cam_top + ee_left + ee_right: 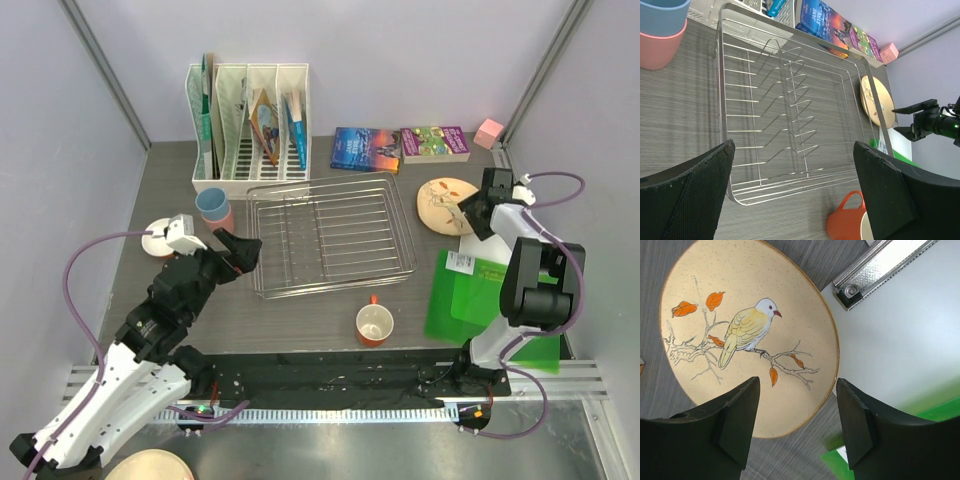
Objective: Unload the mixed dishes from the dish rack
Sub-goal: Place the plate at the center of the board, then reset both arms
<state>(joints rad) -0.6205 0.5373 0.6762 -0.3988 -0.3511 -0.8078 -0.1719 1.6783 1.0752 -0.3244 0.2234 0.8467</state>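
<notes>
I count one plate (pixel 447 203) right of the dish rack (pixel 330 230), one orange mug (pixel 374 324) before it, one blue cup (pixel 662 12) nested in one pink cup (pixel 657 47) at its left, with left gripper (pixel 794 150) and right gripper (pixel 797 385) both spread.

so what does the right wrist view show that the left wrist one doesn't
Only the right wrist: the bird painted on the plate, and a metal clip. Only the left wrist: the empty dish rack, the grey-blue cup nested in the pink cup, the orange mug, two books. Both: the plate itself.
</notes>
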